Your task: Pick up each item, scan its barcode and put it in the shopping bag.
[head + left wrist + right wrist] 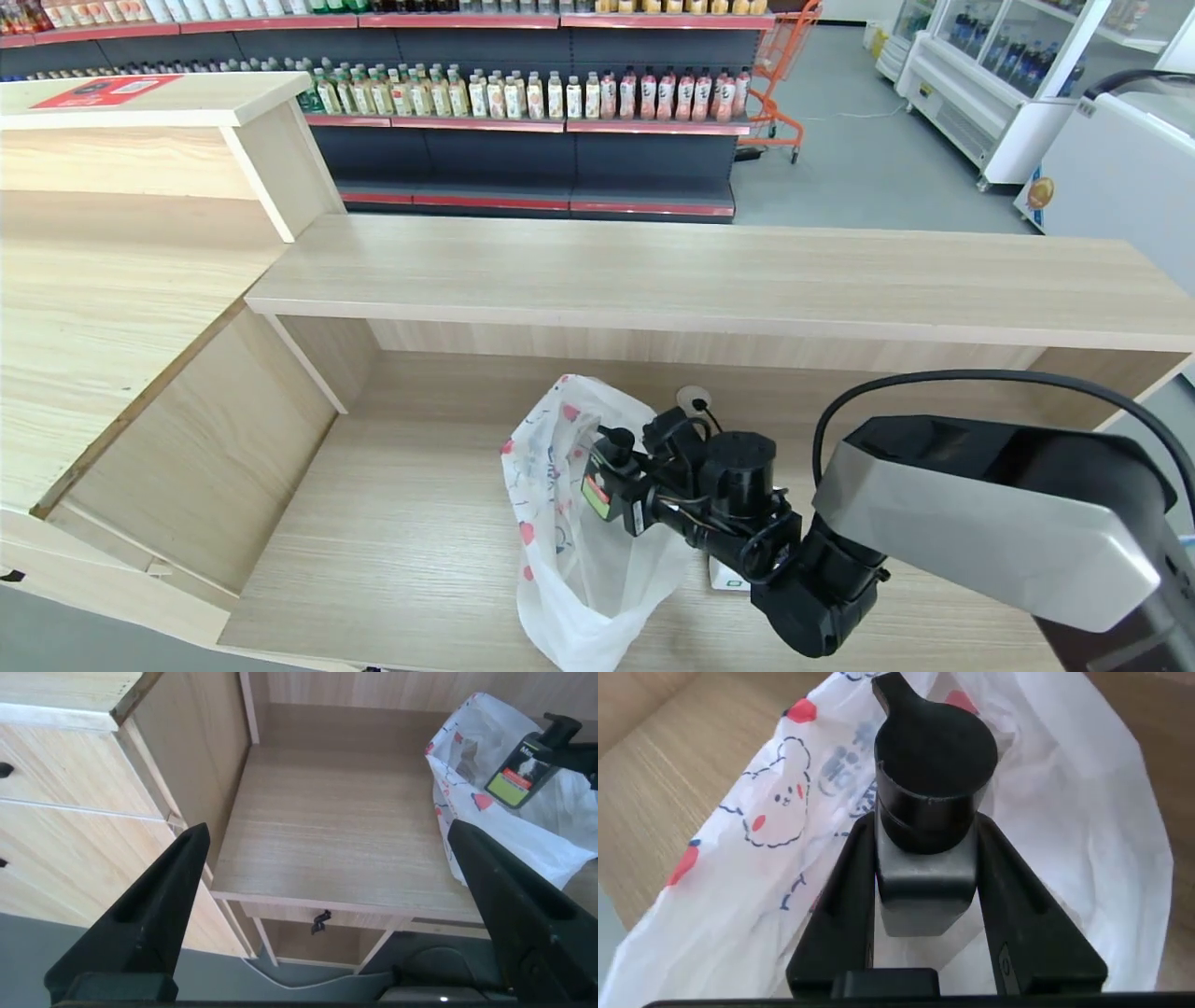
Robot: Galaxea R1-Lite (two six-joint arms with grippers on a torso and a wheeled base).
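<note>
A checkout desk (392, 541) of pale wood, seen from above, with a raised counter (709, 271) across the 12 o'clock side. A thin white bag (560, 560) printed with red hearts and a cartoon bear slumps at about 6 o'clock on the desk, its mouth open toward 12 o'clock.

The right arm comes in from 4 o'clock. The right gripper (926, 835) has its jaws clamped on the body of a black pump bottle (602, 481) with a green and red label. The bottle hangs at the bag's mouth, near its middle, pump head uppermost. Whether it is already below the rim cannot be told.

The left gripper (327, 905) hangs off the desk's 7 o'clock corner, well apart from the bag, jaws spread wide and holding nothing.

A small white object (726, 574) lies on the desk under the right arm; what it is cannot be told.

Likely risks:
- Nothing holds the bag open. The film is limp, so the mouth could fold shut under the bottle.
- If let go here, the bottle could catch the edge and drop onto the desk, or pull the bag over.
- The pump spout could snag the film.
- When the fingers draw back, they could drag the light bag along.
</note>
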